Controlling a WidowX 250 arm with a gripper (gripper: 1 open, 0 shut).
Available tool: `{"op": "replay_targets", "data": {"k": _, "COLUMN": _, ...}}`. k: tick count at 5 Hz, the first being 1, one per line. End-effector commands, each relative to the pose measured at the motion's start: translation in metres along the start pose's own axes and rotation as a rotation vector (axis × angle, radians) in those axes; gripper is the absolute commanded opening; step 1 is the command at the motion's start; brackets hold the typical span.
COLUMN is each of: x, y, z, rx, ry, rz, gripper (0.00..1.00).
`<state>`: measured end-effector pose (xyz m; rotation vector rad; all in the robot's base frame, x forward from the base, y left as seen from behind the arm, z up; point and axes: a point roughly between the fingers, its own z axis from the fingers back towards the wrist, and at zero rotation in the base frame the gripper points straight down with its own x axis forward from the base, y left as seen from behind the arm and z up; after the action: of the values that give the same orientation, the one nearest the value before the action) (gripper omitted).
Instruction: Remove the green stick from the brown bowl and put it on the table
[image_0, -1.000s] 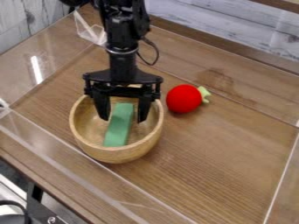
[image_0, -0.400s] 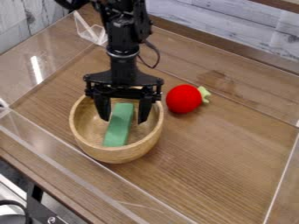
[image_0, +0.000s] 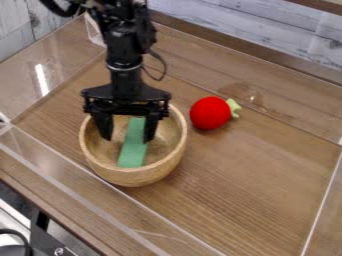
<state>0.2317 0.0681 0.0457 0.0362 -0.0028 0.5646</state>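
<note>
- Nothing of the task is being completed at this moment: the green stick (image_0: 131, 150) is still lying inside the brown bowl (image_0: 135, 178), down on its floor.
- The stick is running lengthwise from beneath the arm toward the bowl's near side, its upper part showing between the fingers.
- The robot's gripper (image_0: 127, 128) is reaching down over the far part of the bowl, its fingers spreading wide to either side, and it appears to be holding nothing.
- Whether either finger is touching the stick, the picture is not making clear.
- Positioning seems to be nearing its end, judging by how the fingers are straddling the stick's far portion.
- Closing on the stick, lifting it past the thick rim, carrying it out and setting it down on the table (image_0: 247, 205) are all remaining.
- The red ball (image_0: 210, 113) is sitting outside the bowl, just beside its rim, and is playing no part in the work; a path away from it is probably making the safer exit.
</note>
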Motion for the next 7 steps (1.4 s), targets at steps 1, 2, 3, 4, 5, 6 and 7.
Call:
{"op": "replay_targets", "data": {"k": 1, "x": 0.015, "y": -0.004, "z": -0.004, "rx": 0.001, "ry": -0.044, "rz": -0.001, "gripper": 1.0}}
{"op": "replay_targets", "data": {"k": 2, "x": 0.021, "y": -0.01, "z": -0.015, "rx": 0.01, "ry": -0.049, "rz": 0.004, "gripper": 1.0}}
{"op": "replay_targets", "data": {"k": 3, "x": 0.031, "y": -0.005, "z": -0.013, "rx": 0.008, "ry": -0.056, "rz": -0.008, "gripper": 1.0}}
{"op": "replay_targets", "data": {"k": 4, "x": 0.04, "y": 0.001, "z": -0.014, "rx": 0.007, "ry": -0.057, "rz": -0.01, "gripper": 1.0}}
{"op": "replay_targets", "data": {"k": 5, "x": 0.039, "y": -0.007, "z": -0.022, "rx": 0.013, "ry": -0.053, "rz": 0.04, "gripper": 1.0}}
{"op": "replay_targets", "data": {"k": 6, "x": 0.035, "y": -0.016, "z": -0.028, "rx": 0.019, "ry": -0.048, "rz": 0.081, "gripper": 1.0}}
{"op": "replay_targets", "data": {"k": 7, "x": 0.036, "y": -0.006, "z": -0.029, "rx": 0.016, "ry": -0.049, "rz": 0.028, "gripper": 0.0}}
